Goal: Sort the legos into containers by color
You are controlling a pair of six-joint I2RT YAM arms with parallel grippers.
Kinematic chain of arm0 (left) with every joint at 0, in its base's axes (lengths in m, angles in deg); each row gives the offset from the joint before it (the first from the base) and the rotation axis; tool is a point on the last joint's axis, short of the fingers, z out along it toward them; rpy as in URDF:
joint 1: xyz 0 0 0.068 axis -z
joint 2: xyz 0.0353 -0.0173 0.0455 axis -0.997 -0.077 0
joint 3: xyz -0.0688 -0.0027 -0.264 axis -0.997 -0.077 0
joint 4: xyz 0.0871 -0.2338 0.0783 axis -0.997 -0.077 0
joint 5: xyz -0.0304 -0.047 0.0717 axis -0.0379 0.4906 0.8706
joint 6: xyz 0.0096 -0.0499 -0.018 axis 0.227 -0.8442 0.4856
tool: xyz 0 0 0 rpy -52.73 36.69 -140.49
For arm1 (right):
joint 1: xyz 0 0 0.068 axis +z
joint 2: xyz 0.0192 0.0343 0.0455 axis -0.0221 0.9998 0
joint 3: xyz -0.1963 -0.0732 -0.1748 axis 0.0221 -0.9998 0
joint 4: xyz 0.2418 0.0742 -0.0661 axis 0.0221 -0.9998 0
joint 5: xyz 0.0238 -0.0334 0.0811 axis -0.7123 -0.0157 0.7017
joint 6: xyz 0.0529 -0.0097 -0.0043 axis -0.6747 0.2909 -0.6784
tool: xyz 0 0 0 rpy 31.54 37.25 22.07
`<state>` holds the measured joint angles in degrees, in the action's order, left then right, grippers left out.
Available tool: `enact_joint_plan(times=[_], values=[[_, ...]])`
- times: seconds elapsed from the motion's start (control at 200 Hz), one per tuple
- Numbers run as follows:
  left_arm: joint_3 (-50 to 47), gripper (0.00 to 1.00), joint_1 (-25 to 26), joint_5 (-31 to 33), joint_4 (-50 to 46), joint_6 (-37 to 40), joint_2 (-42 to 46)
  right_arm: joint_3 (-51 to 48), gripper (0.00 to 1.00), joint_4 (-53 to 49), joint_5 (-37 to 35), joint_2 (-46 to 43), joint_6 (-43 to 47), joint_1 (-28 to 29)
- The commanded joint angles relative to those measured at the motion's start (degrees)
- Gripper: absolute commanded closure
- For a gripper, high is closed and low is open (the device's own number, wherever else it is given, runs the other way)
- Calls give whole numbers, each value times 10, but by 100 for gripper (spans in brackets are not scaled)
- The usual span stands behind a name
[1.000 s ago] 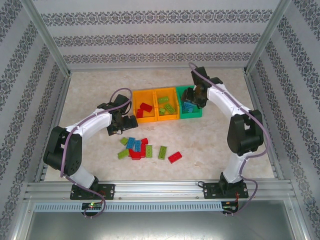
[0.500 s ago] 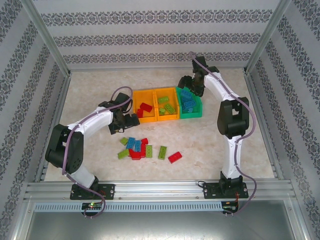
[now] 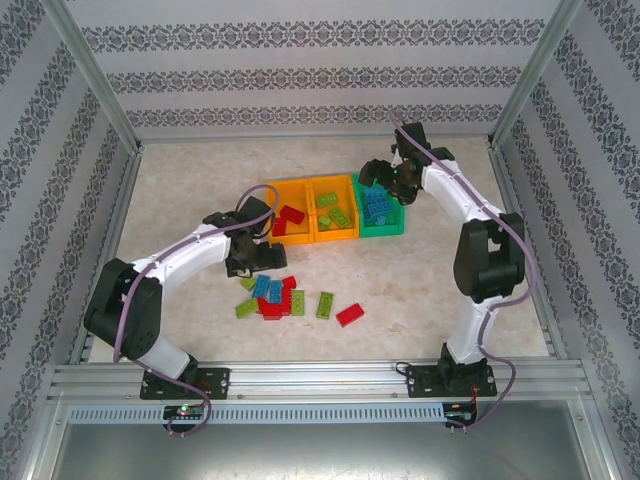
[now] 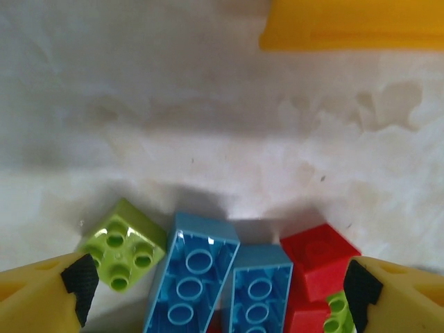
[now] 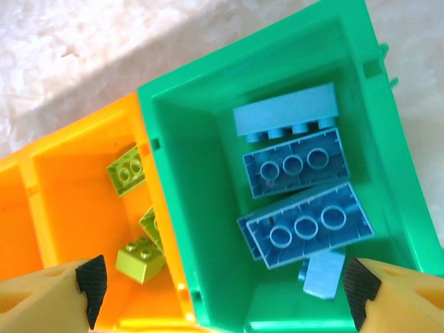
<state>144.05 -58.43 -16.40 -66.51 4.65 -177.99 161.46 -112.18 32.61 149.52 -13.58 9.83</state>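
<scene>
Loose legos lie in a pile (image 3: 278, 295) on the table in front of the bins, with a red one (image 3: 350, 314) and a light green one (image 3: 325, 304) off to its right. My left gripper (image 3: 262, 258) hangs open over the pile's far edge. In the left wrist view two upside-down blue bricks (image 4: 191, 277) lie between its open fingers (image 4: 218, 298), flanked by a green brick (image 4: 123, 250) and a red brick (image 4: 322, 260). My right gripper (image 3: 383, 178) is open and empty above the green bin (image 3: 383, 232), which holds several blue bricks (image 5: 305, 225).
Two orange bins stand left of the green one: the left bin (image 3: 293, 240) holds red bricks, the middle bin (image 3: 335, 236) light green ones (image 5: 139, 258). An orange bin corner (image 4: 347, 24) lies beyond the pile. Metal frame rails and patterned walls enclose the table.
My right gripper opened above the green bin. My left gripper moved from beside the left orange bin toward the pile.
</scene>
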Motion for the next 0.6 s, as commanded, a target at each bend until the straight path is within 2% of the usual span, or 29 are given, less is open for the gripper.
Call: enact_joint_plan(times=[0.0,0.195,0.425,0.595], values=[[-16,8,20,-1,-26,18,27,-53,11,20,21,-37,23,12],[-15,8,35,15,-15,10,35,-131,12,-16,-21,-98,27,82],[-41,8,35,34,-3,5,67,-248,16,-11,-50,-168,-103,199],[-73,6,36,63,10,5,94,-251,19,-19,-41,-159,-147,276]])
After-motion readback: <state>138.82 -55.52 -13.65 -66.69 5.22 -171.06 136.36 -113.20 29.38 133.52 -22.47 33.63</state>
